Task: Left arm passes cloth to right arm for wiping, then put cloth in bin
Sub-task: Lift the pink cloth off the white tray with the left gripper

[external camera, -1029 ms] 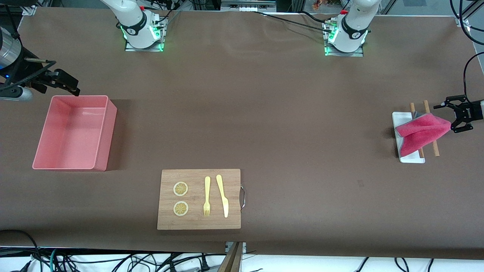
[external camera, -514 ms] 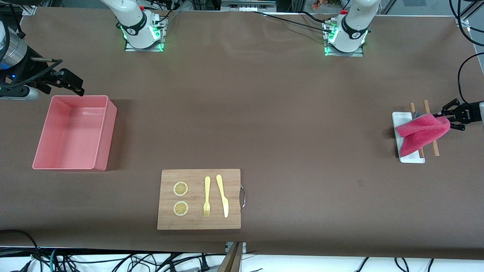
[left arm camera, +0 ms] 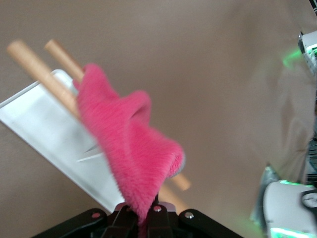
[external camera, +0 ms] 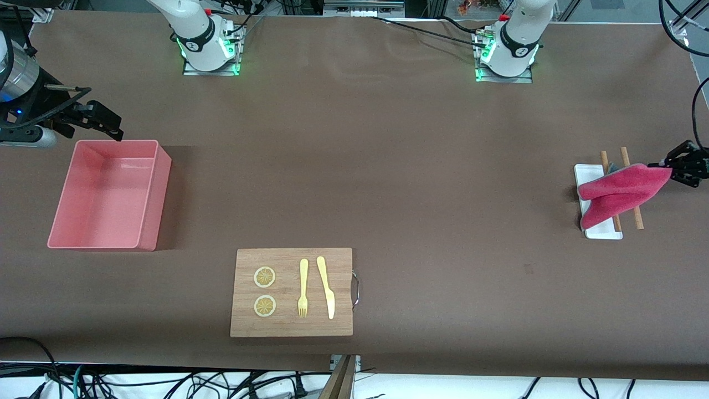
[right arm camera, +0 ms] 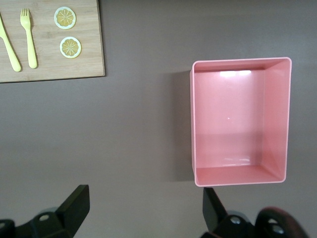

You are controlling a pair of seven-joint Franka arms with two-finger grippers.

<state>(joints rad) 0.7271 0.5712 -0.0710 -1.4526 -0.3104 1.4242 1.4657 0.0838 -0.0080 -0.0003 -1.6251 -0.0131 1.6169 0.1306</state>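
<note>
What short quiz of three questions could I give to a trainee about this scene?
1. True or false: the left end effector is shut on the cloth.
2. What lies in the bin? A) the cloth B) a fork C) nothing
3. Fill in: the right end effector is ___ and waits above the table beside the bin.

Key:
1. True; it pinches one corner, and the rest drapes over two wooden sticks and a white tray.
2. C
3. open
</note>
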